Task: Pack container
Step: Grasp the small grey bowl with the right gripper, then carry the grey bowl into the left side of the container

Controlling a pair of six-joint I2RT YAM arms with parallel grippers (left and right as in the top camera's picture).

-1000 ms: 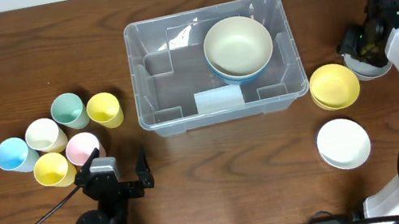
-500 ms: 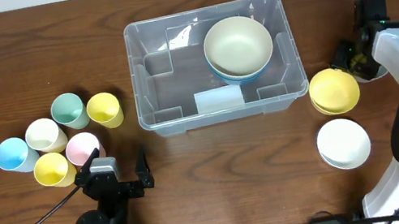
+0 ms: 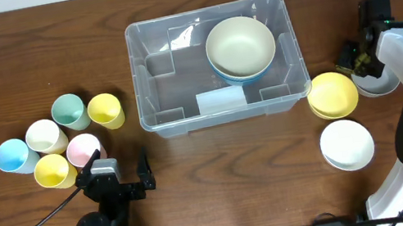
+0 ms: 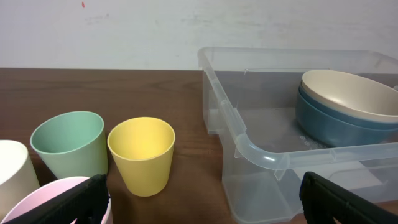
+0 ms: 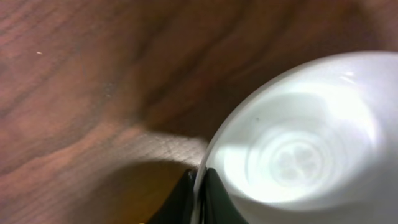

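My right hand pinches the white bowl by its rim, at 3 o'clock from the container. The yellow bowl crowds its 9 o'clock edge, and my fingertips are mostly cut off. My left hand gapes wide.

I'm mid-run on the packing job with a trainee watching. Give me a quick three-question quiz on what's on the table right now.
1. True or false: the container has nothing in it.
2. How many cups stand on the table to the left of the container? A) four B) six C) eight
3. Fill in: the right gripper has its fingers shut on the rim of a ____ bowl.

Key
1. False: a beige bowl sits nested in a blue bowl inside it.
2. B
3. White: the white bowl fills the lower right of the right wrist view.
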